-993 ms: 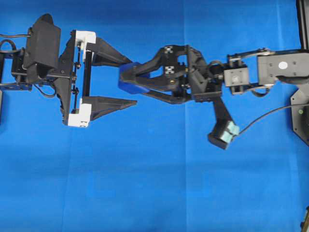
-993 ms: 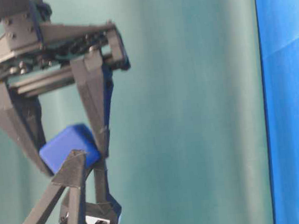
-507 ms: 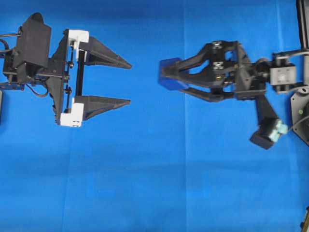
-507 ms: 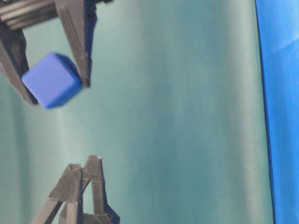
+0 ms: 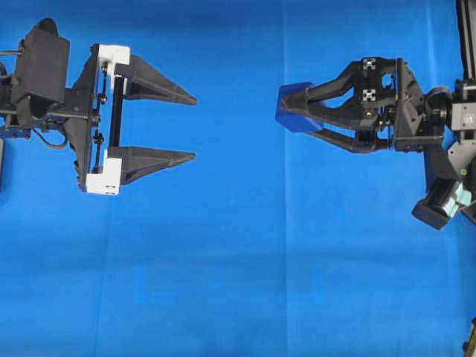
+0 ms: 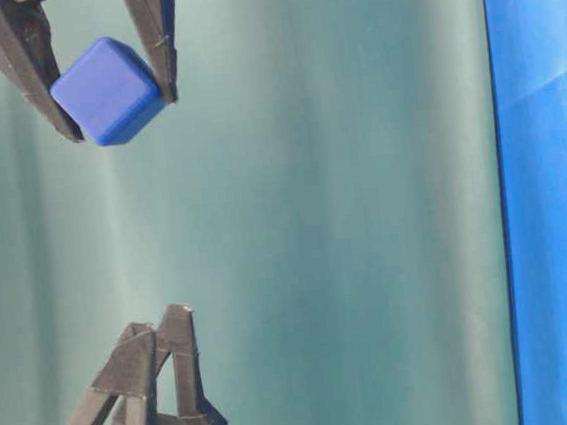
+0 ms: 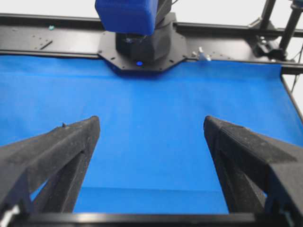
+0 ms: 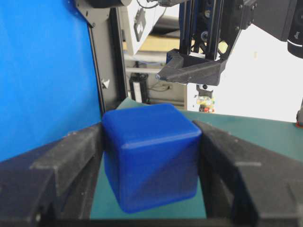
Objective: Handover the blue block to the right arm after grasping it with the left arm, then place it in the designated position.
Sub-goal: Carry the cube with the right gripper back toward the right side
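Observation:
The blue block (image 5: 294, 108) is a small dark-blue cube clamped between the two black fingers of my right gripper (image 5: 291, 117), held above the cloth at the right of the overhead view. It fills the right wrist view (image 8: 150, 158) and shows in the table-level view (image 6: 108, 91) and at the top of the left wrist view (image 7: 125, 15). My left gripper (image 5: 195, 126), with white brackets, is wide open and empty at the left, its fingertips well apart from the block. Its fingers (image 7: 57, 151) frame bare cloth.
The bright blue cloth (image 5: 238, 268) covers the table. The right arm's base and cabling (image 5: 457, 171) stand at the right edge. A black frame rail (image 7: 227, 42) runs along the far side in the left wrist view.
My right gripper has carried the blue block to the right, away from the left gripper. My left gripper stays open and has drawn back a little to the left.

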